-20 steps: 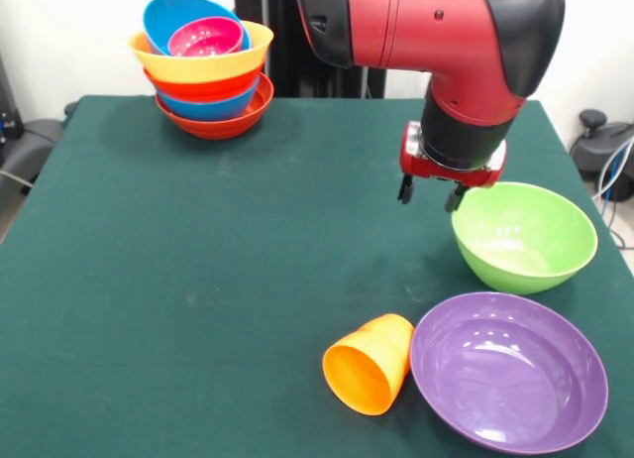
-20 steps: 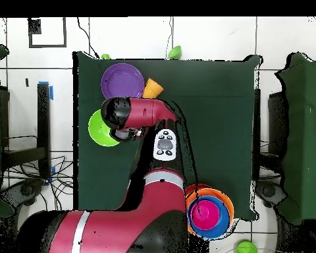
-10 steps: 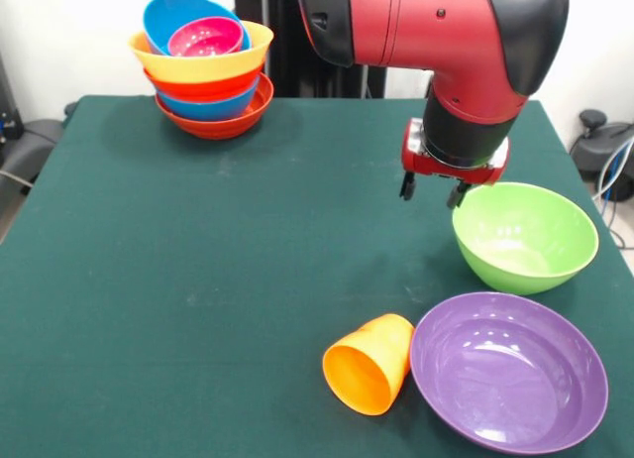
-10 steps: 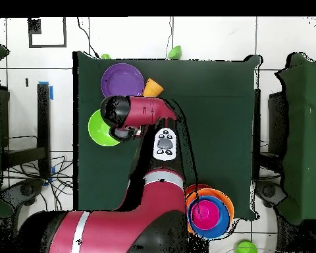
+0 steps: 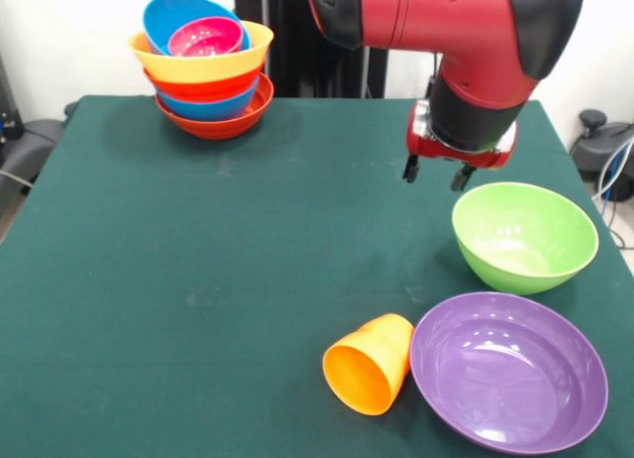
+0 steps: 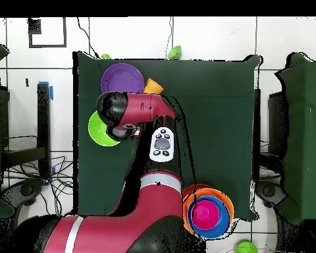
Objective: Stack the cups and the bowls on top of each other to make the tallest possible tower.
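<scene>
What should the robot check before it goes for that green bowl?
1. Claw empty: ok, nothing between its tips.
2. Claw open: ok, the tips stand apart.
3. Claw lined up: not ok, it hangs above and beside the green bowl's rim, not over it.
4. Green bowl free: ok, upright, with a small gap to the purple bowl.
5. Orange cup out of the way: ok, lying on its side beside the purple bowl.
6. Tower ready: ok, standing at the table's far corner, small pink bowl on top.
</scene>
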